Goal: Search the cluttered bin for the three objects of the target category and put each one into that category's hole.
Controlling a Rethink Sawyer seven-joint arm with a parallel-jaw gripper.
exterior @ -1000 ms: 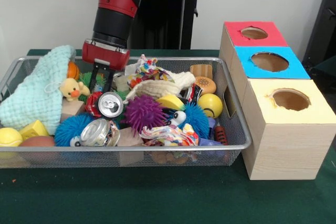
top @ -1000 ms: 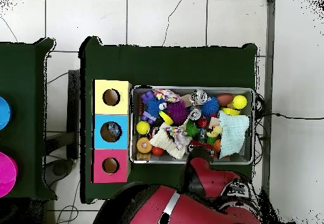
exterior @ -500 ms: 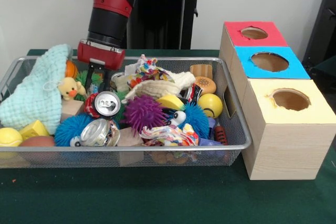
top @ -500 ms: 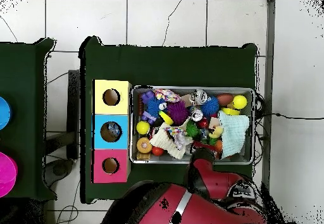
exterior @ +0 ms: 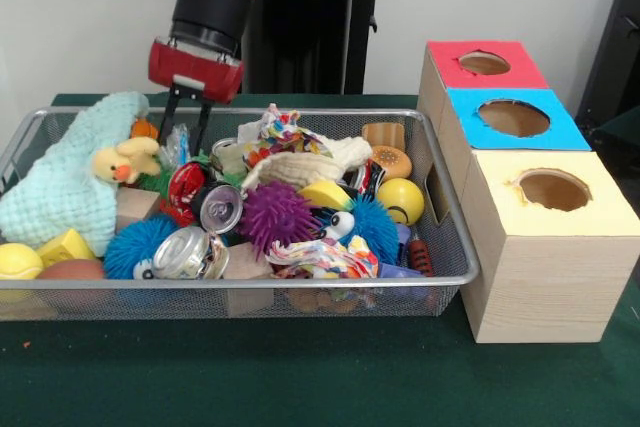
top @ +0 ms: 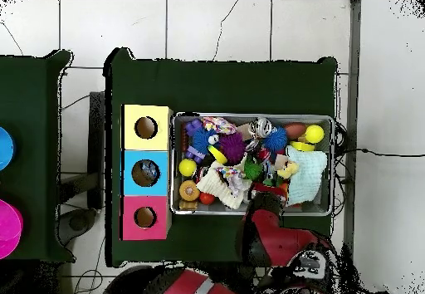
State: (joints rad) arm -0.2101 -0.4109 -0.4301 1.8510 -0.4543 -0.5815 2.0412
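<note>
Front view — hand (exterior: pixel 184 127) has risen, fingers spread; can (exterior: pixel 222 208) rolled, duck (exterior: pixel 124 161) shifted.

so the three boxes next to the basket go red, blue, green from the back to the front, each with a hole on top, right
Not quite. The front view shows the nearest box has a yellow top, not green. The red box is at the back, the blue box in the middle, each with a hole on top, beside the basket.
</note>
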